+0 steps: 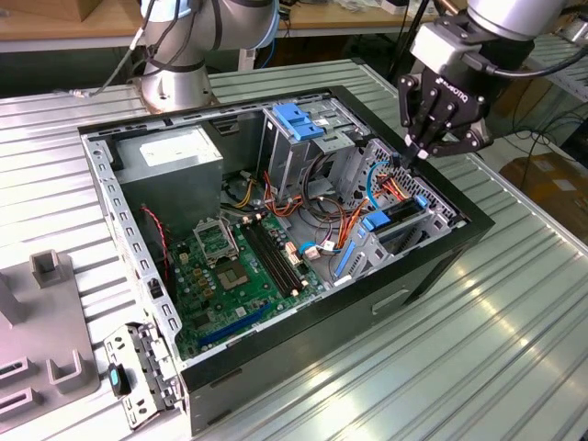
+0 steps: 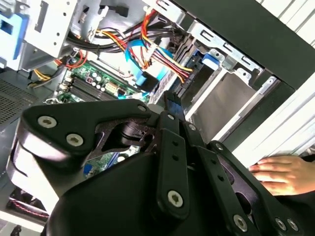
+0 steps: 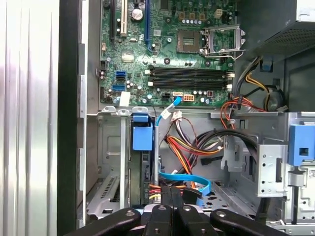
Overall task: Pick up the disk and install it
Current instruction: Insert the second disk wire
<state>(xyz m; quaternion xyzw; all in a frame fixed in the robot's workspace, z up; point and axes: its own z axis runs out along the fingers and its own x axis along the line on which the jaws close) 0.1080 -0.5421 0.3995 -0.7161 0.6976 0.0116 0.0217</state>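
Fingers: pressed together with nothing between, pointing down over the drive bay at the exterior view's right edge of the open computer case.
Disk: seated in that bay, blue rail ends showing, just below the fingertips; cannot tell whether touching.
Motherboard: green, on the case floor.
Hand: resting on the ribbed counter beside the case.

The arm reaches down with its black hand pointed downward, fingers pressed together at their tips.
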